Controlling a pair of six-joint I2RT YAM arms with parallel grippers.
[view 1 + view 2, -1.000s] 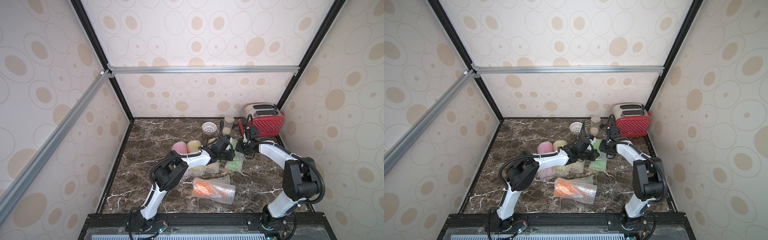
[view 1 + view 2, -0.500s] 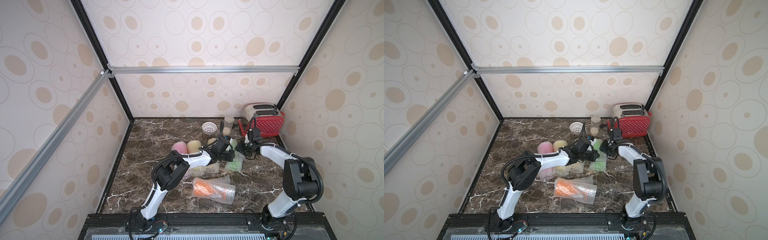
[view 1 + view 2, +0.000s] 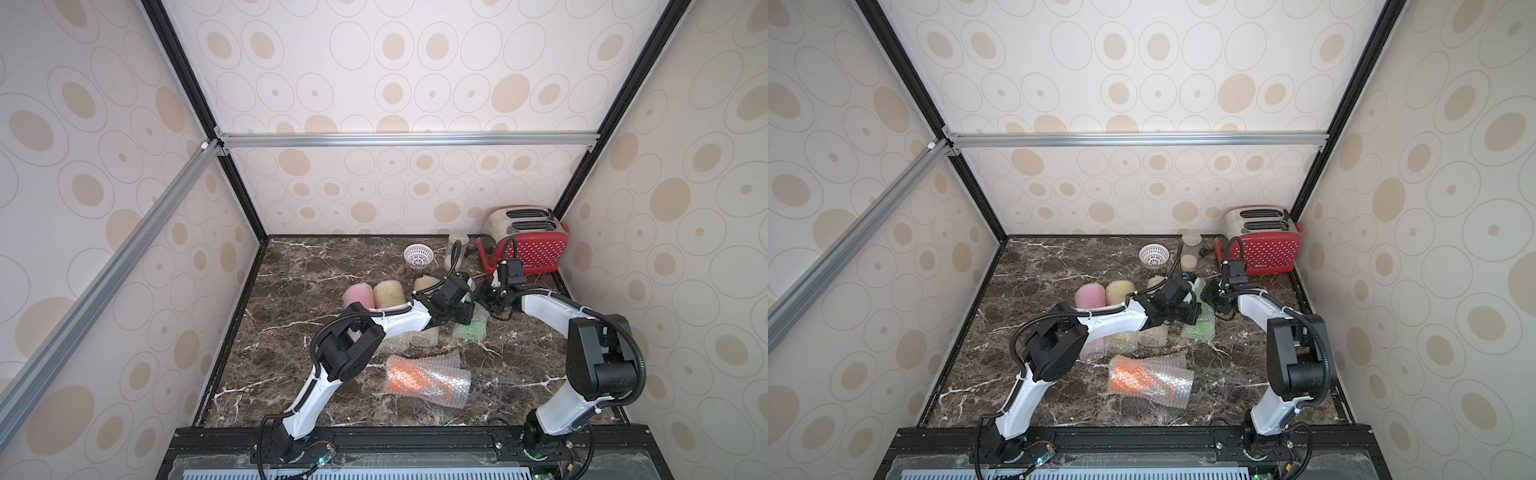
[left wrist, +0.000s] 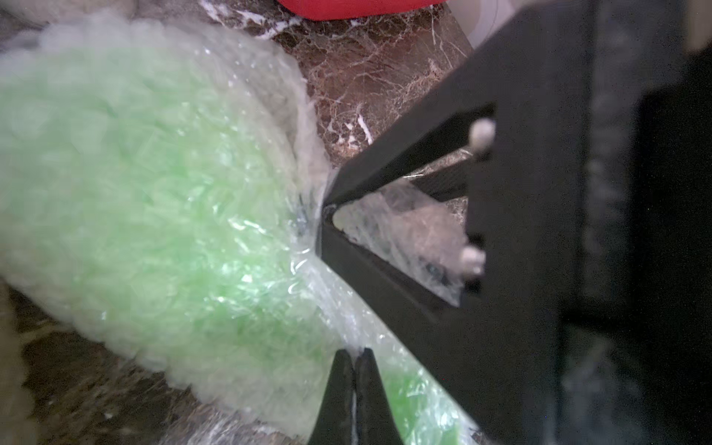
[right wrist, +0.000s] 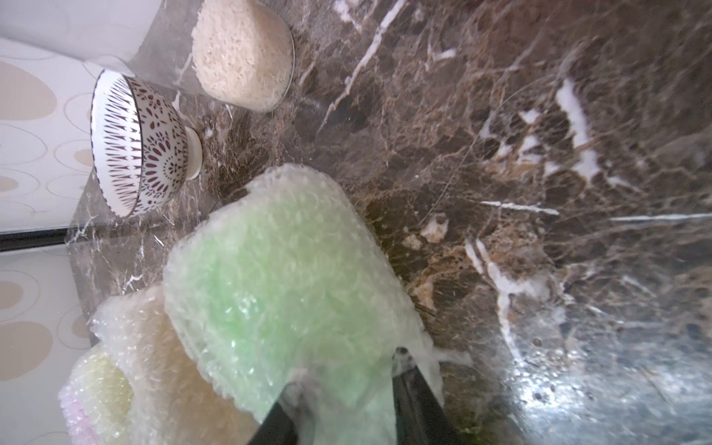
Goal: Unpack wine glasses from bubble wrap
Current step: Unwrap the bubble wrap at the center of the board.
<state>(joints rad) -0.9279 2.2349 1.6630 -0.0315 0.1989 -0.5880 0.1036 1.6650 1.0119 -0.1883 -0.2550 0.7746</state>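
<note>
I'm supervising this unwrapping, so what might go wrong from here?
1. The left gripper pinches the bubble wrap while the right gripper is still part open at the wrapped green glass; a hard pull may tear wrap or yank the glass free.
2. The rice jar and patterned bowl stand close; a swing might topple them.

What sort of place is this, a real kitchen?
Probably a mock kitchen inside a robot test booth: marble-look countertop, red toaster and jar of rice, boxed in by wallpapered panels on an aluminium frame.

I see the red metal toaster (image 3: pixel 528 249) at one o'clock, the white patterned bowl (image 3: pixel 419 254) at twelve. The bubble-wrapped orange goblet (image 3: pixel 409 378) lies at six.
</note>
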